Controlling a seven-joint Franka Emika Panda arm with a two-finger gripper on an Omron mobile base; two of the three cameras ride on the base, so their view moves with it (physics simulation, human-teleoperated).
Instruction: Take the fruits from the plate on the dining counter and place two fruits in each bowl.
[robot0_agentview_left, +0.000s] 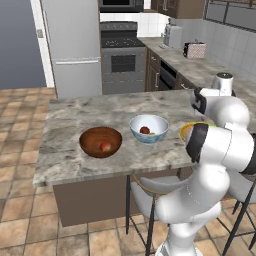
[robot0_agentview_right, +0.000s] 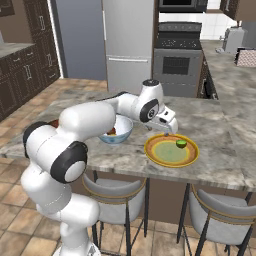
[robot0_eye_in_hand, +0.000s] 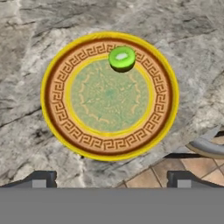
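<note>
Progress: three of four fruits apparently bowled | glossy white bowl holds two, dark brown wooden bowl one | left: bright green fruit on flat yellow patterned plate, below and ahead of gripper | fingers spread, empty.

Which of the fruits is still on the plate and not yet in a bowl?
The bright green fruit. It lies alone at the inner edge of the yellow plate, while the reddish-peach fruit sits in the brown bowl and the others in the white bowl.
</note>
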